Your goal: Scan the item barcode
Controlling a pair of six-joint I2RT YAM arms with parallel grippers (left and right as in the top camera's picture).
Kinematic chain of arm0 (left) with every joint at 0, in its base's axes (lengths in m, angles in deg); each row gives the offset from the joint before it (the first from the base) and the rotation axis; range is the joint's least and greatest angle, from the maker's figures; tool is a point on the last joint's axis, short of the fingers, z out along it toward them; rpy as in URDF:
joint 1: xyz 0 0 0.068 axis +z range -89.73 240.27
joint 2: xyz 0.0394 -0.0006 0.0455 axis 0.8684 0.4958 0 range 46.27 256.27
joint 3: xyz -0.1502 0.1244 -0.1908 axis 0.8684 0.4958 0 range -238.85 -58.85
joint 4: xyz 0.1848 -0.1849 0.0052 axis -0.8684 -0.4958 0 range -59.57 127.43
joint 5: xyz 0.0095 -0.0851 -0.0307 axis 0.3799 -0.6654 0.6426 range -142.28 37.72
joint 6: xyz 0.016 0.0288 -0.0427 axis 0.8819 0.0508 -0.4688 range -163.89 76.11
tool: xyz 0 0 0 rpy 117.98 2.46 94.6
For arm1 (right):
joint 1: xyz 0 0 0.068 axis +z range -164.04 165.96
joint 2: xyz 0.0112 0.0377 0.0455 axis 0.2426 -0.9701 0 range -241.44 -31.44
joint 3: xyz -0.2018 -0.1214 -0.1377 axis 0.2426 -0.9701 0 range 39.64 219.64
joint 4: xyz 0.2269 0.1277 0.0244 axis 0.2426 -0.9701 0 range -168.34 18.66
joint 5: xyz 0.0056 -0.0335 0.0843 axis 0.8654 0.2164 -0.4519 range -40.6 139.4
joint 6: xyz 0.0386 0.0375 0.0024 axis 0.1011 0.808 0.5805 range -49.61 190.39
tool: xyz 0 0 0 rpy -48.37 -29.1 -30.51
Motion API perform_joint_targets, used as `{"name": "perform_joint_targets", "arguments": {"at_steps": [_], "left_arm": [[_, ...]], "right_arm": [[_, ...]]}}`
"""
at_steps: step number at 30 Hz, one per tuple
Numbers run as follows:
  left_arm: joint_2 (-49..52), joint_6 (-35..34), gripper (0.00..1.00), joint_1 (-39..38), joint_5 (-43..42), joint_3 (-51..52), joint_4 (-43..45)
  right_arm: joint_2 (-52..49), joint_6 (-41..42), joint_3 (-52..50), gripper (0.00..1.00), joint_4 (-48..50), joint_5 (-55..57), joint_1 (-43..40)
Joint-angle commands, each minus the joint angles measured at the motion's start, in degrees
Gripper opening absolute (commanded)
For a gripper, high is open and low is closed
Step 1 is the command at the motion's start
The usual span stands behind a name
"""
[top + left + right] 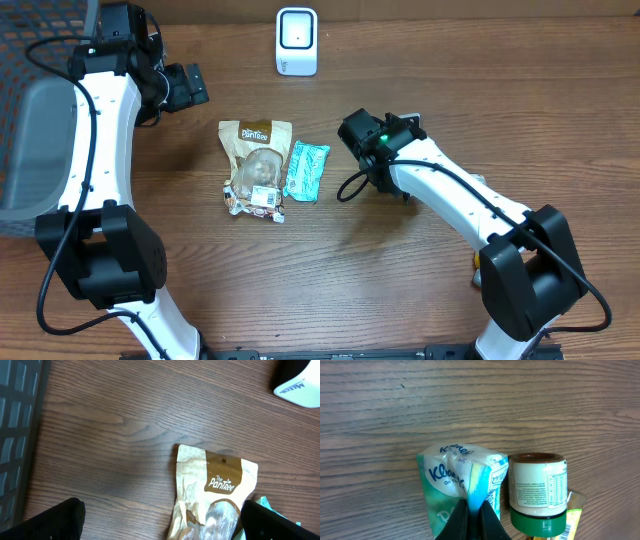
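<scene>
My right gripper (475,521) is shut, its two fingertips pinching a fold of a teal and white Kleenex tissue pack (455,472). In the overhead view this gripper (396,130) is right of centre and the pack is mostly hidden under it. The white barcode scanner (297,41) stands at the back of the table, and its edge (296,382) shows in the left wrist view. My left gripper (186,88) hangs open at the back left, holding nothing. Its fingers (52,522) straddle bare wood and the top of a tan Pantree bag (215,490).
The Pantree bag (256,168) and a teal packet (306,170) lie side by side mid-table. A jar with a green lid (538,490) and a yellow packet (570,520) lie right of the tissue pack. A grey basket (30,140) sits at the left edge.
</scene>
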Motion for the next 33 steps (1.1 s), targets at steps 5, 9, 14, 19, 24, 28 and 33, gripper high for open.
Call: {"name": "perform_joint_targets", "arguments": {"at_steps": [5, 9, 14, 19, 24, 28, 33], "left_arm": [[-0.8, 0.9, 1.0, -0.4, -0.6, -0.7, -0.1], [-0.8, 0.9, 1.0, -0.4, -0.6, -0.7, -0.1], [-0.8, 0.9, 1.0, -0.4, -0.6, -0.7, -0.1], [-0.8, 0.9, 1.0, -0.4, -0.6, -0.7, -0.1], [-0.8, 0.9, 0.99, -0.4, -0.6, -0.7, -0.1], [-0.8, 0.9, 1.0, -0.4, -0.6, -0.7, -0.1], [-0.8, 0.9, 1.0, -0.4, -0.6, -0.7, -0.1]], "right_arm": [[-0.4, 2.1, -3.3, 0.04, 0.1, 1.9, 1.9], [-0.4, 3.1, -3.5, 0.04, 0.8, 1.8, 3.4], [-0.4, 5.6, -3.5, 0.04, 1.0, 1.2, 5.3], [-0.4, 5.6, -3.6, 0.04, 1.9, 0.2, 6.7], [-0.4, 5.6, -4.2, 0.04, 2.6, -1.6, 6.7], [-0.4, 5.6, -5.9, 0.04, 4.0, -1.7, 6.7], [-0.4, 4.0, -6.9, 0.04, 5.5, -1.3, 6.7]]}}
